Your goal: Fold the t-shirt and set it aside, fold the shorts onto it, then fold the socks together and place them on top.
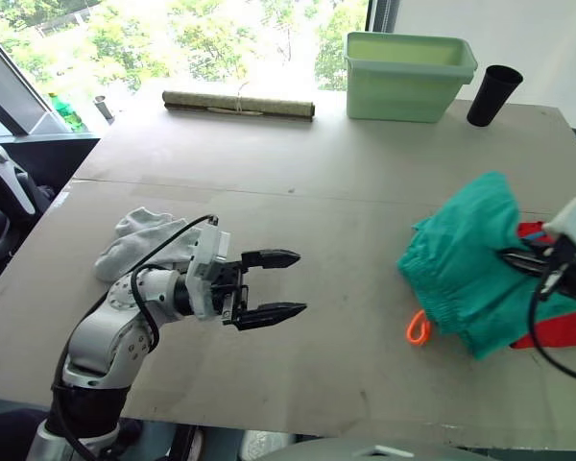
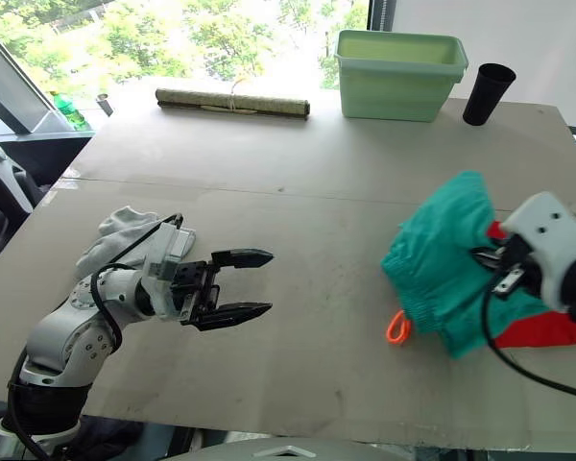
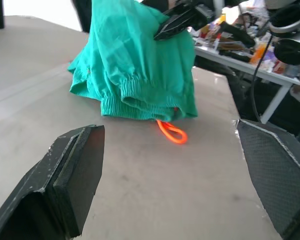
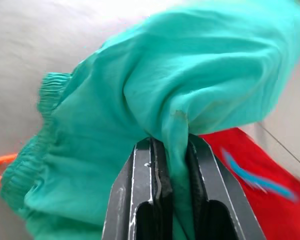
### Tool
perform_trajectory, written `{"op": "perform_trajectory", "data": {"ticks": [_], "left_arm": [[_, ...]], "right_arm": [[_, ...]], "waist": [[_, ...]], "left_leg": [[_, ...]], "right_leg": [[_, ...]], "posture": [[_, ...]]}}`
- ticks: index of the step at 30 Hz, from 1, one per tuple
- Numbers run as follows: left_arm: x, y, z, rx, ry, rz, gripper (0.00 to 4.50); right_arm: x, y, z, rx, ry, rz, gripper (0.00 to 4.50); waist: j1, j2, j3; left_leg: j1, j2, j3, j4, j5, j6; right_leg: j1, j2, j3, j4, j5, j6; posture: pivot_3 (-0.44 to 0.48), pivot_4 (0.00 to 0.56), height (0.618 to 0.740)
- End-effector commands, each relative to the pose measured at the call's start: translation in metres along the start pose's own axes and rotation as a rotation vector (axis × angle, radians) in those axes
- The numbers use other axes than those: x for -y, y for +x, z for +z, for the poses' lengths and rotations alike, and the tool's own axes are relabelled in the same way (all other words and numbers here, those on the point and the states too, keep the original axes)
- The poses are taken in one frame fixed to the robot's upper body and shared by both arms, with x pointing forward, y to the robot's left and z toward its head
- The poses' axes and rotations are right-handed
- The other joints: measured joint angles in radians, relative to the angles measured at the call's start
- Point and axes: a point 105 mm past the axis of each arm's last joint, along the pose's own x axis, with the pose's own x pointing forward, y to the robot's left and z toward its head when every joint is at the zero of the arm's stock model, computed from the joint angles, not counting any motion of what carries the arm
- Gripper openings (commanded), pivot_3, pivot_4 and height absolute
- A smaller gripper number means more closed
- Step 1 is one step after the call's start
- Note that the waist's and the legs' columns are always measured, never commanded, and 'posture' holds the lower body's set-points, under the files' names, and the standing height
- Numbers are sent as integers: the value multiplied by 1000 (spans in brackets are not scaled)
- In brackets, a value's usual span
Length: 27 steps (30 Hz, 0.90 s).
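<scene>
Across the matte grey table (image 1: 298,192), our right gripper (image 4: 171,145) pinches a bunched fold of the soft teal shorts (image 1: 466,259) lying over the red t-shirt (image 1: 568,331). Our left gripper (image 1: 280,284) hangs wide open, holding nothing, beside the crumpled knit socks (image 1: 139,240). Our right wrist view shows the shirt's blue label (image 4: 255,179).

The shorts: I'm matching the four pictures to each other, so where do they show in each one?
Left eye: shorts at right, on the t-shirt, held by the right gripper.
Right eye: right of centre, same pile.
Left wrist: ahead of the open left gripper, upper middle.
Right wrist: a fold pinched between the fingers, red beneath.
Shared landmark: the orange drawstring loop at the waist.
</scene>
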Motion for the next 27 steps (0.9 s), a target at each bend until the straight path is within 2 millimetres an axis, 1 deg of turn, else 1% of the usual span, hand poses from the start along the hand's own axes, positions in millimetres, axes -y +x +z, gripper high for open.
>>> {"op": "perform_trajectory", "data": {"ticks": [1,4,6,7,10,11,12,14,16,17,18,20,21,22,23,24,27], "left_arm": [[11,13,13,23,45,-90,4500],[9,17,16,25,49,-95,4500],[8,18,16,26,47,-93,4500],[8,19,16,26,46,-93,4500],[6,21,17,28,46,-93,4500],[6,22,18,29,47,-92,4500],[5,22,18,30,48,-92,4500],[4,24,20,31,52,-96,4500],[3,26,22,35,56,-104,4500],[3,27,23,36,58,-109,4500],[4,28,25,37,59,-113,4500],[4,29,27,36,64,-123,4500],[5,30,28,36,67,-127,4500],[5,30,30,37,68,-127,4500],[5,30,31,38,69,-128,4500],[6,30,31,30,73,-136,4500],[9,30,30,8,84,-149,4500]], "right_arm": [[41,-19,-3,2,32,-120,127],[67,-27,-15,-25,91,-170,127],[80,-28,-23,-44,122,-194,127],[87,-27,-30,-67,143,-218,127],[103,-22,-67,-227,132,-274,127],[103,-17,-79,-279,125,-267,127],[102,-12,-87,-308,119,-254,127],[97,1,-98,-351,112,-220,127],[95,10,-113,-441,38,-209,127],[94,14,-118,-459,22,-205,484],[94,19,-118,-444,25,-219,928],[94,22,-114,-435,4,-238,1709],[95,22,-109,-421,-15,-271,1985],[98,19,-103,-398,-34,-319,2652],[99,15,-95,-371,-66,-354,2652],[98,9,-88,-341,-65,-384,3122],[89,-9,-76,-274,-29,-436,3122]], "waist": [[-1,0,0],[-1,0,0],[-1,0,0],[-1,0,0],[-1,0,0],[-1,0,0],[-2,0,0],[-2,1,0],[-4,1,0],[-4,1,0],[-4,1,0],[-4,1,0],[-3,1,0],[-3,1,0],[-3,1,0],[-1,1,0],[0,1,0]], "left_leg": [[0,0,0,0,0,0],[0,0,1,2,0,0],[0,0,1,2,0,1],[0,0,1,2,0,1],[1,0,2,2,0,1],[1,0,2,2,0,1],[1,0,2,2,0,0],[2,0,2,2,0,0],[3,0,4,2,0,0],[4,0,5,2,0,0],[4,0,5,2,1,0],[5,0,7,2,2,-2],[5,0,7,2,2,-3],[5,1,7,2,2,-3],[5,1,7,2,2,-3],[5,1,7,3,3,-4],[5,1,7,3,3,-4]], "right_leg": [[0,1,0,0,0,0],[0,1,0,0,0,1],[1,2,0,0,1,1],[1,2,1,0,1,2],[1,3,2,0,2,3],[1,4,2,0,2,3],[1,4,2,0,2,4],[1,4,3,1,2,5],[1,4,4,2,2,5],[1,5,5,3,2,5],[1,5,5,3,2,6],[1,5,7,4,2,6],[1,5,7,5,2,6],[1,5,7,5,2,6],[1,5,7,5,2,6],[1,5,7,5,2,6],[1,5,7,7,1,8]], "posture": [[0,150,740],[0,150,740],[0,150,740],[0,150,740],[0,150,740],[0,150,740],[0,150,740],[0,150,740],[0,150,740],[0,150,740],[0,150,740],[0,150,740],[0,150,740],[0,150,740],[0,150,740],[0,150,740],[0,150,740]]}}
